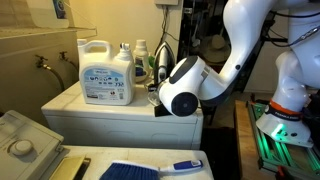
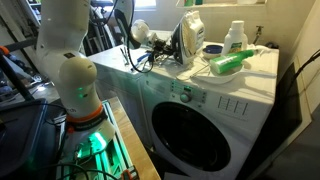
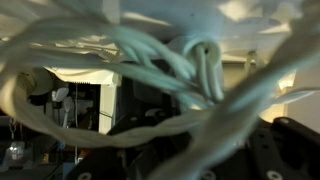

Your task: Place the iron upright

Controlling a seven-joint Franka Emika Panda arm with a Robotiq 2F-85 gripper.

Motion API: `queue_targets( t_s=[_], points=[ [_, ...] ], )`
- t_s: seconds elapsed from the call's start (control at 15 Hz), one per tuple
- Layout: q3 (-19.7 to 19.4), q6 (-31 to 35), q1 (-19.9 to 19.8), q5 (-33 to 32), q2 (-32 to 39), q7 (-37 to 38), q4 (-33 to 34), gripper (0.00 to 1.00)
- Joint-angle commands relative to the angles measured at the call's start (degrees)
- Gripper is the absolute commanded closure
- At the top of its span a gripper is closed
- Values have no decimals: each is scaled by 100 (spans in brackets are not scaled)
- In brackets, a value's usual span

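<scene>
The iron [image 2: 189, 40] stands upright on its heel on top of the white washing machine [image 2: 250, 75], dark with a pale body. Its white cord [image 2: 148, 55] lies in loops beside it. In an exterior view the iron [image 1: 164, 60] shows partly behind my white wrist [image 1: 184, 86]. My gripper [image 2: 140, 32] hovers just beside the iron, over the cord. In the wrist view, blurred white cord strands [image 3: 150, 60] fill the picture right in front of the camera. The dark jaws [image 3: 225, 162] sit apart at the bottom edge and appear open, with strands crossing in front of them.
A large white detergent jug [image 1: 106, 72] and smaller bottles [image 1: 140, 60] stand on the machine top behind the iron. A green bottle [image 2: 228, 64] lies on its side near a white bottle [image 2: 235, 38]. A blue brush [image 1: 150, 169] lies on a lower surface in front.
</scene>
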Motion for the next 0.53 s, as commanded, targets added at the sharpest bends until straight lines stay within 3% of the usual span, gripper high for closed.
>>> queue_targets(
  t_s=[0.0,0.13,0.47],
  points=[
    [-12,192,9,337,-123,118,-162,15],
    [-20,183,20,422,-156,125,-168,1],
    [13,115,59,542,-474,79,-314,0]
  ],
)
